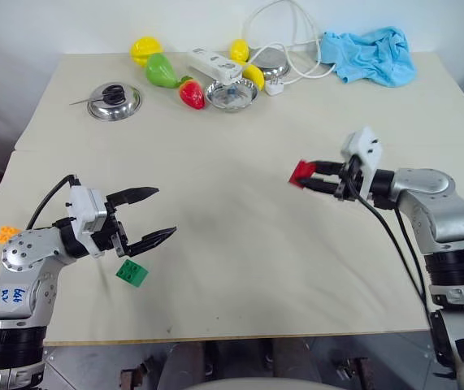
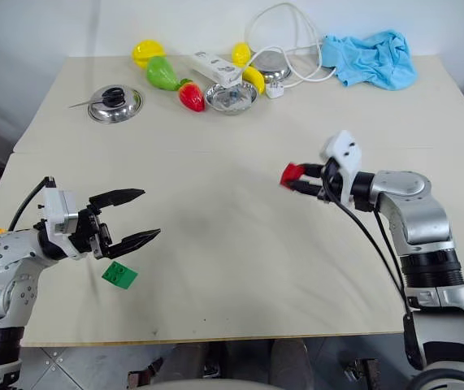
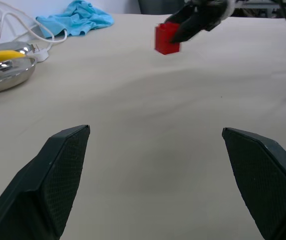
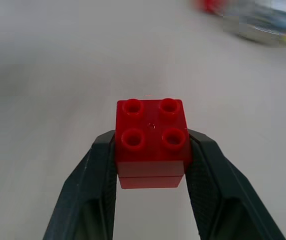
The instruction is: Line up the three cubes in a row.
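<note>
R gripper (image 1: 306,179) clamped on red cube (image 1: 301,173) mid-carry, L gripper (image 1: 152,215) wide open over green cube (image 1: 132,272); next: set red down near the table's middle.

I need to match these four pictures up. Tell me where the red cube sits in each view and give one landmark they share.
Left eye view: red cube right of centre, clamped in the right pincer, above the table.
Right eye view: red cube right of centre, same grip.
Left wrist view: near the top, centre.
Right wrist view: centre, between the black fingers.
Shared landmark: the steel bowl, seen at the picture's edge in both wrist views.
</note>
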`<state>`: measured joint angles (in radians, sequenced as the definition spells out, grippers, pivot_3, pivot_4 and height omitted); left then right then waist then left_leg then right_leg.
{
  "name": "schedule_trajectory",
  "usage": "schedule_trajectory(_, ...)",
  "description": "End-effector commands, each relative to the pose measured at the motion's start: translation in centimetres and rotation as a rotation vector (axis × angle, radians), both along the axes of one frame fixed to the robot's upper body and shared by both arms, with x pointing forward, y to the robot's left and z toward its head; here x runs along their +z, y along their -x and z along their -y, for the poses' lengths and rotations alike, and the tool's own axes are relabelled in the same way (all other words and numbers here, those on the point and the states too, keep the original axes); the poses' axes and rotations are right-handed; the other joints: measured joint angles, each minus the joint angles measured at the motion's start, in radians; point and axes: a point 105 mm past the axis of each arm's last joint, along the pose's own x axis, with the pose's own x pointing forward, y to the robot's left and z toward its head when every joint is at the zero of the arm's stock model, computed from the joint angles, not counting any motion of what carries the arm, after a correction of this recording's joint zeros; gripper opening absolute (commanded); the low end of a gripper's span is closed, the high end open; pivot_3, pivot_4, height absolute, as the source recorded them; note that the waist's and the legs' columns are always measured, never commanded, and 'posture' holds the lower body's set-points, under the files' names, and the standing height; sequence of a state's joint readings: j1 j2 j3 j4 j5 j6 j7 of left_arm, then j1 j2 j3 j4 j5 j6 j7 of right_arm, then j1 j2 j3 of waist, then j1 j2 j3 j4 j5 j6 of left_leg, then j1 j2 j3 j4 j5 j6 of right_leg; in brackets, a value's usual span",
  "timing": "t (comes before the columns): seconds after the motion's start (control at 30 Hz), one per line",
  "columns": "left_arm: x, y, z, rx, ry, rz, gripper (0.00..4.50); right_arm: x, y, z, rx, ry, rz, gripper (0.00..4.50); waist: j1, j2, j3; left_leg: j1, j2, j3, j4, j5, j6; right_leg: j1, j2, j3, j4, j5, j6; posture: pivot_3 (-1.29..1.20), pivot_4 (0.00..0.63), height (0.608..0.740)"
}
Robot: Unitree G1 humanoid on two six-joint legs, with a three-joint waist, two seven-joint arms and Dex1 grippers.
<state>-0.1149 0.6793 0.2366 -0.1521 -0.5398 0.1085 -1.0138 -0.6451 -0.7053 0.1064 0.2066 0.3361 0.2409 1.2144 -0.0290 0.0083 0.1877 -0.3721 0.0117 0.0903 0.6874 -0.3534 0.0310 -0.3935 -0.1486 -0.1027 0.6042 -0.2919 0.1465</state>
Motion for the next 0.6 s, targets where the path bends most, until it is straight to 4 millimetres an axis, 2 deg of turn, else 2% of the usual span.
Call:
schedule_trajectory(0.03, 0.8, 0.4, -0.3, 0.017, -0.004, 0.05, 4.5, -3.0, 1.8, -0.1, 0.312, 0.189, 0.019, 1.49, -0.001, -0.001, 0.0, 0.0, 0.0, 0.001, 0.0, 0.0, 0.0, 0.0, 0.0, 0.0, 0.0, 0.0, 0.0, 0.0, 0.15, 0.74)
schedule_trajectory(0.2, 0.8, 0.7, -0.6, 0.031, -0.006, 0.048, 4.5, -4.6, 0.4, 0.2, 0.369, 0.235, 0.003, 1.49, -0.002, -0.001, 0.001, 0.0, 0.0, 0.0, 0.002, 0.0, 0.0, 0.0, -0.001, 0.0, 0.001, 0.0, 0.0, 0.0, 0.15, 0.74)
schedule_trajectory(0.4, 0.8, 1.0, -1.0, 0.05, -0.011, 0.047, 4.5, -4.6, -0.8, 0.7, 0.359, 0.252, 0.019, 1.49, -0.005, -0.001, 0.001, 0.001, 0.002, 0.0, 0.007, 0.0, 0.0, 0.002, -0.001, 0.0, 0.004, 0.001, 0.0, 0.0, 0.15, 0.74)
schedule_trajectory(0.53, 0.9, 1.0, -1.2, 0.057, -0.013, 0.042, 4.5, -4.5, -1.1, 1.3, 0.327, 0.244, -0.045, 1.49, -0.002, -0.001, 0.001, 0.001, 0.002, -0.001, 0.011, 0.0, 0.0, 0.002, -0.001, 0.0, 0.007, 0.002, -0.002, 0.0, 0.15, 0.74)
schedule_trajectory(0.57, 0.9, 1.1, -1.2, 0.057, -0.011, 0.037, 4.5, -4.3, -1.2, 1.2, 0.328, 0.231, -0.036, 2.22, -0.002, -0.001, 0.001, 0.001, 0.002, -0.001, 0.011, 0.0, 0.0, 0.002, -0.001, 0.001, 0.007, 0.002, -0.002, 0.0, 0.15, 0.74)
schedule_trajectory(0.6, 0.9, 1.1, -1.3, 0.059, -0.011, 0.032, 4.5, -4.0, -1.2, 1.1, 0.331, 0.219, -0.01, 2.47, -0.001, -0.001, 0.001, 0.001, 0.002, -0.001, 0.011, 0.0, 0.0, 0.002, -0.001, 0.0, 0.007, 0.002, -0.002, 0.0, 0.15, 0.74)
